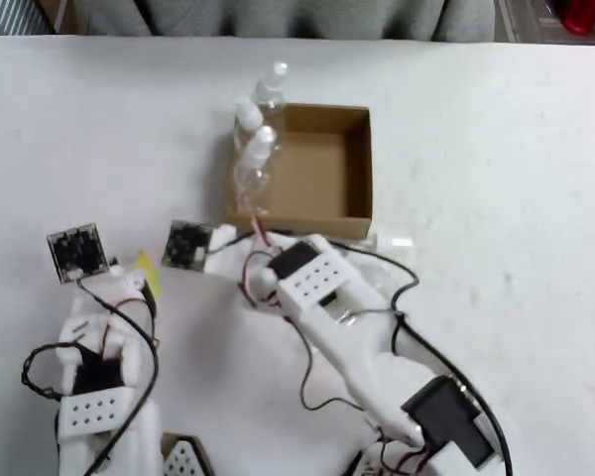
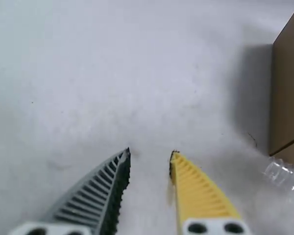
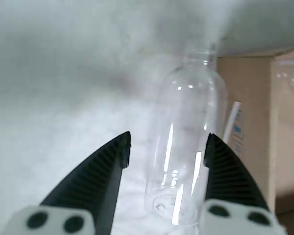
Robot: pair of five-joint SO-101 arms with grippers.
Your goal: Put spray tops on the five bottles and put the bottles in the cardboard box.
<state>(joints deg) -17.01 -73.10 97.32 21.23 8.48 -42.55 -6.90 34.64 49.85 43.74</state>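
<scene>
With right pincer spread astride the topless bottle lying on the worktop beside the cardboard box, left pincer agape and empty: grasping step, seemingly; next, close gently, lift.

Left arm: a white printed plastic shell, one flat face dotted with rows of small holes.
Left cables: black leads looping loosely along the white body.
Left gripper: one grey finger and one yellow finger, both ridged like saw teeth and tapering to points, on white bases with dark round screw holes.
Right arm: the same white shell, its hole-dotted face next to a black patch.
Right motor: a black boxy block near the base.
Right cables: black leads, plus thin red wires.
Right gripper: two black ridged fingers on white holed bases.
Left wrist board: a dark square circuit board in a pale frame.
Right wrist board: much the same.
</scene>
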